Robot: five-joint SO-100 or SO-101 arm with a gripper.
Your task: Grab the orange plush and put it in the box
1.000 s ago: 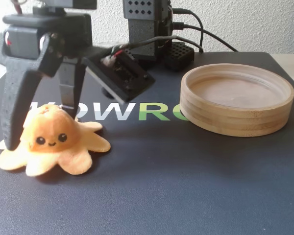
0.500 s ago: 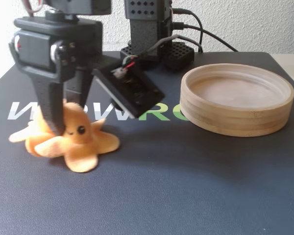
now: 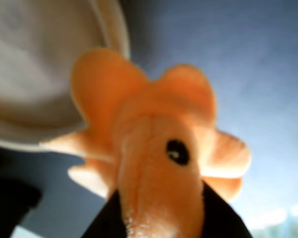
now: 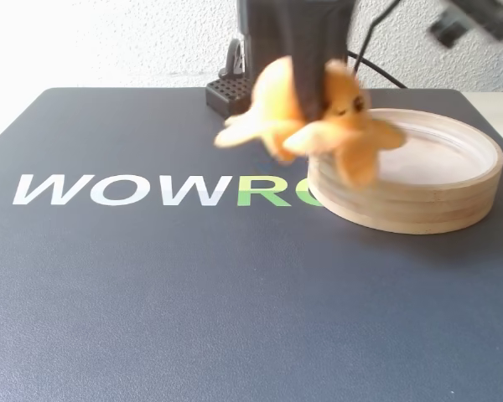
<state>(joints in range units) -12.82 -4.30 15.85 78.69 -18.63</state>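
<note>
**Plush in the air, short of the tray**

Nearest the wrist camera, the dark jaws [image 3: 161,210] are clamped on the head of the orange plush [image 3: 154,148], one black eye showing and the pale tentacles splaying away from the lens. Past them lies the blue-grey tabletop [image 3: 248,64], with the rim of the box [image 3: 114,29] curving in at the upper left of that view.

In the fixed view the plush [image 4: 314,121] hangs off the mat, blurred, pinched between the jaws [image 4: 312,105], at the left edge of the box [image 4: 419,209]; some tentacles appear to overlap its rim. The carry step looks to be in hand. The next move likely calls for a short travel rightward in the fixed view until the toy is over the middle of the tray, then a release.

The mat's lettering [image 4: 163,190] runs from the left up to the box. Behind, a small black block [image 4: 229,94] and a cable [image 4: 377,71] sit near the arm's base. Only the low rim stands between toy and tray floor; trailing tentacles could snag on it.
</note>
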